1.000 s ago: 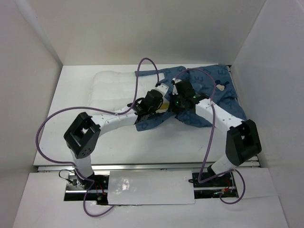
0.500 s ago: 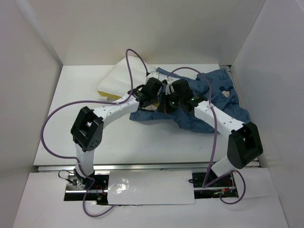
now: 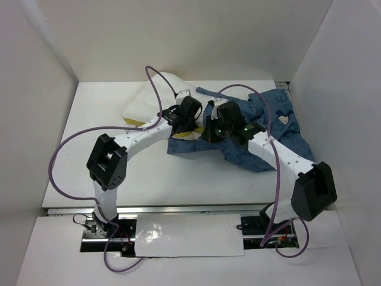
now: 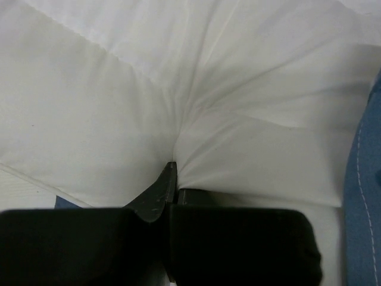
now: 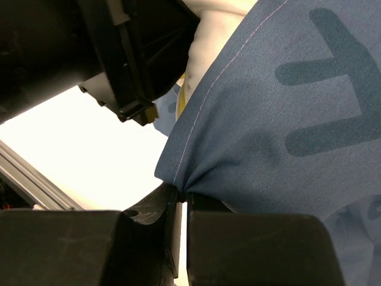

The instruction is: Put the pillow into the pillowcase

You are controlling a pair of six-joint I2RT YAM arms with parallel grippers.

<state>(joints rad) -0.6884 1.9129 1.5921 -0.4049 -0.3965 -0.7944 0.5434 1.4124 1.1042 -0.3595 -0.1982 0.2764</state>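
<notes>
The left gripper point(image 4: 173, 180) is pinching a fold of the pillow point(image 4: 107, 101), jaws closed on it; the right gripper point(image 5: 180, 193) is clamping the pillowcase point(image 5: 280, 119) hem likewise. Both are lying on the table point(image 3: 178, 176), pillow toward far left, pillowcase spreading right.

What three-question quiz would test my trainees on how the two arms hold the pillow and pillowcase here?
1. True or false: the left gripper is shut on the plump white quilted pillow.
2. The right gripper pinches: A) the pillow; B) the dark blue printed fabric pillowcase; C) nothing.
3. Seen from above, the visible pillow lies to the pillowcase's ____.
Key: 1 true; 2 B; 3 left.
</notes>
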